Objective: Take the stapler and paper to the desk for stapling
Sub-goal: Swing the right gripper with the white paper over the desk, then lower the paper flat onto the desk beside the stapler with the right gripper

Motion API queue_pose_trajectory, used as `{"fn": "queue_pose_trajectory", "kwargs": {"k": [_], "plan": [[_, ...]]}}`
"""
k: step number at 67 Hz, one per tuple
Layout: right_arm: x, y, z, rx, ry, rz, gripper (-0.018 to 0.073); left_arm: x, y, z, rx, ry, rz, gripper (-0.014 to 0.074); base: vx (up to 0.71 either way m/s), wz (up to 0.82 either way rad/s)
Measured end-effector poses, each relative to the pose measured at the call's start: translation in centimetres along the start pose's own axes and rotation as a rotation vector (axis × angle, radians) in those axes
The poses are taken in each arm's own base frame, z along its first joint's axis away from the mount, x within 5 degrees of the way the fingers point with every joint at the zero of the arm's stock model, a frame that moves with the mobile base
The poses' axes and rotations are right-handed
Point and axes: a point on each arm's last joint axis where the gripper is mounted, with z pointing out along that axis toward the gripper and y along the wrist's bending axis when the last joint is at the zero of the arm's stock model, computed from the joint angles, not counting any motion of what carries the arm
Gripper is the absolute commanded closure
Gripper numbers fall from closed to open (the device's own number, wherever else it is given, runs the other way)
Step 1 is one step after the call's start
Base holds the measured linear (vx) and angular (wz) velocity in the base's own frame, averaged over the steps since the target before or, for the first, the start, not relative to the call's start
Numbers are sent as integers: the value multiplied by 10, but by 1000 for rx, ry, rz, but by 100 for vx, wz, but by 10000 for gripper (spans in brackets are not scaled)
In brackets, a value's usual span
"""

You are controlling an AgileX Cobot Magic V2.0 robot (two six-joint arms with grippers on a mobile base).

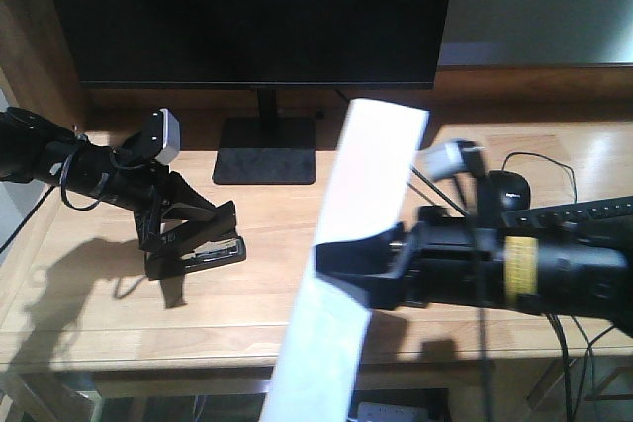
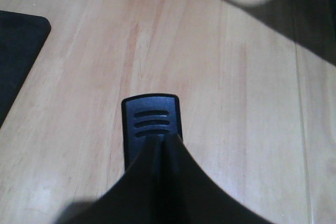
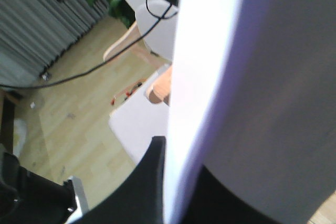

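Light wood desk [image 1: 297, 234], grain running left to right. A black monitor [image 1: 247, 7] stands on its base [image 1: 265, 155] at the back edge.

Left arm: reaches in low from the desk's left edge, forearm near level, wrist dipped toward the tabletop. Left gripper [image 1: 183, 226] closed down on the stapler [image 1: 210, 252]. In the left wrist view the dark fingers [image 2: 157, 192] meet in a point over the stapler's rounded black end, which bears three short grooves.

Stapler: black, silver channel showing along the lower half, mouth gaping toward the right, upper arm lifted off the base. It is in the left half of the desk, forward of the monitor base and apart from it. Cannot tell whether it rests on the wood or hangs just off it; its shadow falls directly beneath.

Right arm: comes in from the right edge, near horizontal, over the front right part of the desk. Right gripper [image 1: 346, 269] pinched on the paper [image 1: 381, 165] at roughly mid-height.

Paper: white, seen as a long narrow strip, held up steeply in the air. Its top leans right toward the back, and its lower end hangs past the desk's front edge. The upper part is washed out by glare. In the right wrist view the sheet fills the right of the frame, with a black finger [image 3: 149, 192] against its near face.

Black mouse [image 1: 509, 190] with its cable lies toward the right back, behind the right arm
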Motion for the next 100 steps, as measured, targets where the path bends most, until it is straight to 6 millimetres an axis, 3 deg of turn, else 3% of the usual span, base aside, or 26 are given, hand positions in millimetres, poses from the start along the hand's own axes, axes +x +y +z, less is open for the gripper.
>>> {"fn": "queue_pose_trajectory", "kwargs": {"k": [10,19,32,44,60,84,100], "plan": [[-7,-9,31,35,48,-9,564,0,0,0,0,0,0,603,0,0],[-7,-35,49,161,69,21,564,0,0,0,0,0,0,603,0,0],[18,-88,65,441,160,79,564,0,0,0,0,0,0,603,0,0],[38,-116,70,587,239,68,564,0,0,0,0,0,0,603,0,0],[41,-124,74,620,262,48,564,0,0,0,0,0,0,603,0,0],[7,-123,84,610,172,0,564,0,0,0,0,1,0,603,0,0],[7,-137,98,621,181,13,564,0,0,0,0,1,0,603,0,0]]}}
